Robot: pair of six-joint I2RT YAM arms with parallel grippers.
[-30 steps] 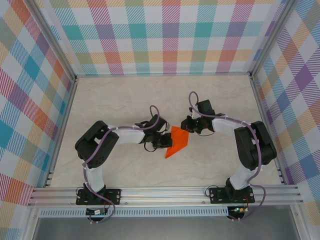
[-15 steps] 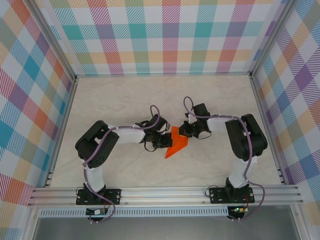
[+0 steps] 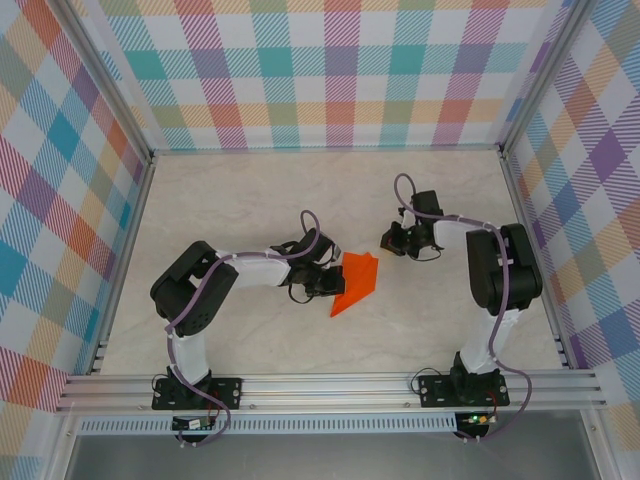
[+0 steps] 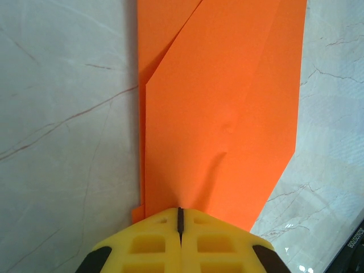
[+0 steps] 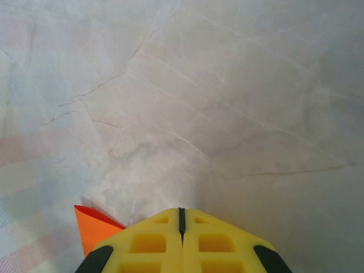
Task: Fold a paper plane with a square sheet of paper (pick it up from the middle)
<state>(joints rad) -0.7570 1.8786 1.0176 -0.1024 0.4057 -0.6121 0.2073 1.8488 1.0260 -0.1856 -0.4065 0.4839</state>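
The orange paper (image 3: 357, 282) lies flat on the marble table as a folded, pointed wedge with overlapping flaps. Its tip points to the near left. In the left wrist view the paper (image 4: 222, 114) stretches away from my left gripper (image 4: 180, 211), whose jaws are shut with their tips over the paper's near edge. From above, the left gripper (image 3: 325, 283) sits at the paper's left side. My right gripper (image 3: 387, 241) is shut and hovers off the paper, to its upper right. A corner of the paper (image 5: 94, 230) peeks out beside the right gripper (image 5: 181, 211).
Plaid walls (image 3: 320, 70) close in the table on three sides. An aluminium rail (image 3: 330, 388) runs along the near edge by the arm bases. Bare marble (image 3: 250, 200) stretches behind the paper and to both sides.
The right gripper came onto the paper's right edge, then drew back to the right and off it. The paper's upper right part now lies wider. The left arm held still.
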